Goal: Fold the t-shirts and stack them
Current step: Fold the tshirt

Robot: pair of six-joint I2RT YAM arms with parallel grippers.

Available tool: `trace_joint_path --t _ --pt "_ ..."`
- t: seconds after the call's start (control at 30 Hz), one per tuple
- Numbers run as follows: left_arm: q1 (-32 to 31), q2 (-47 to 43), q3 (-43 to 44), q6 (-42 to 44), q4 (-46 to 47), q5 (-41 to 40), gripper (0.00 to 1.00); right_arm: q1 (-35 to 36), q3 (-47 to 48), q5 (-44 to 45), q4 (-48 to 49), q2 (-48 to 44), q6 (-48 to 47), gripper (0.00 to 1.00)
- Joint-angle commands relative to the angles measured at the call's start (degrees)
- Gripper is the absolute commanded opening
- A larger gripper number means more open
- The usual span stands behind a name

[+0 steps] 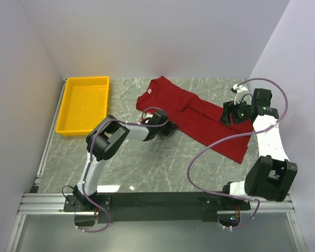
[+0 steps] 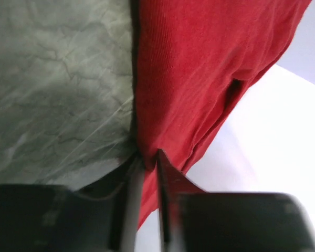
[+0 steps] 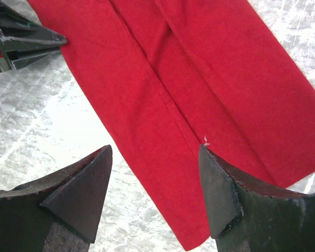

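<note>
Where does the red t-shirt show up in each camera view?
Top external: t-shirt lies diagonally, centre to right.
Left wrist: t-shirt fills the centre and upper right.
Right wrist: t-shirt spans top and right.
Shared landmark: the grey marbled table beside it.

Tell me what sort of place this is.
Probably a robot lab test cell: plain white walls box in a marble-patterned table, the left arm and right arm stand on an aluminium rail at its near edge, and a yellow tray and dark red t-shirt lie on it.
</note>
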Motion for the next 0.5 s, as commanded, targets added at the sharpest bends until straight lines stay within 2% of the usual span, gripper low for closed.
trace_joint_path --t 0.0,0.07,0.1,0.2,0.47 --pt "-0.37 4.25 -0.68 2.85 -12.46 -2.09 0.19 -0.71 2.21 -1.48 0.84 -0.67 0.77 0.73" --pt "-0.28 4.16 -0.68 3.9 -12.73 -2.44 0.16 -0.79 2.12 -1.57 0.75 -0.85 0.6 0.73" --pt "-0.11 3.9 -0.86 4.26 -12.64 -2.44 0.1 -0.88 2.12 -1.65 0.66 -0.85 0.6 0.73" --pt "0.33 2.76 -1.39 6.1 -12.82 -2.71 0.01 -0.97 1.86 -1.83 0.49 -1.03 0.42 0.73" --pt "4.8 -5.14 -10.08 15.67 -12.02 0.27 0.01 -1.06 1.15 -1.83 0.13 -1.91 -0.46 0.73"
